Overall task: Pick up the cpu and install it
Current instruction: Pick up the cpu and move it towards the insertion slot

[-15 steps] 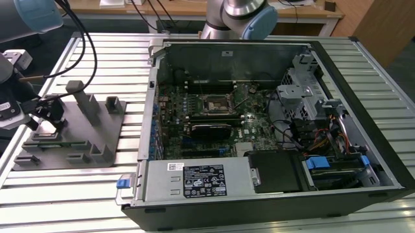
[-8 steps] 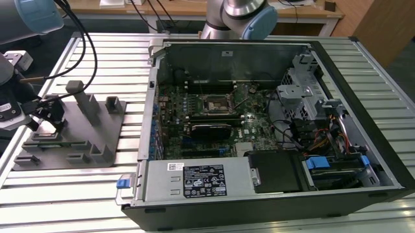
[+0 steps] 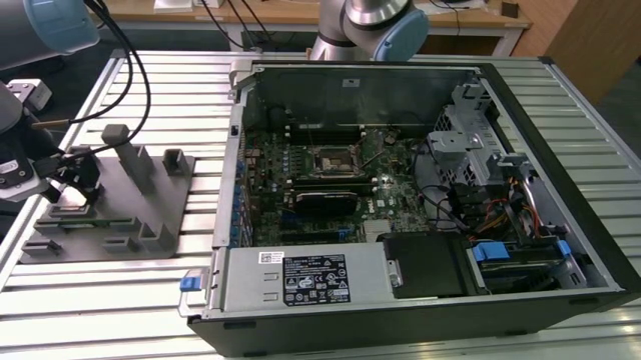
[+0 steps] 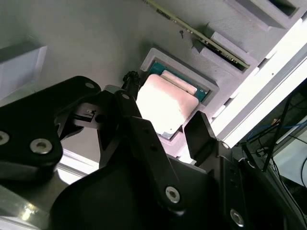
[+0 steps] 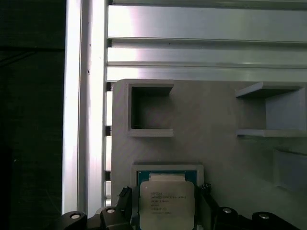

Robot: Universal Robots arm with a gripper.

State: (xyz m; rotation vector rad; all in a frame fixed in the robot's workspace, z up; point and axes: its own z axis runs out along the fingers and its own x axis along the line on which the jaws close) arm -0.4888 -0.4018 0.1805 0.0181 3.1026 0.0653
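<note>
The cpu (image 5: 166, 205) (image 4: 169, 98) lies flat, silver top up, in a shallow square recess of the grey plastic block (image 3: 161, 214). My gripper (image 3: 78, 196) hangs low over that recess at the exterior view's left. In both wrist views its black fingers stand on opposite sides of the chip, with a small gap at each edge. The gripper (image 5: 165, 189) (image 4: 165, 106) is open. The black socket (image 3: 332, 160) sits on the motherboard inside the open computer case (image 3: 501, 82), with its frame around a bare centre.
The grey block carries upright posts (image 3: 128, 154) and several empty pockets (image 5: 149, 108) close to my gripper. It rests on a slatted aluminium table (image 3: 150, 82). Cables (image 3: 461, 202), a drive bay and the power supply (image 3: 300, 277) crowd the case around the motherboard.
</note>
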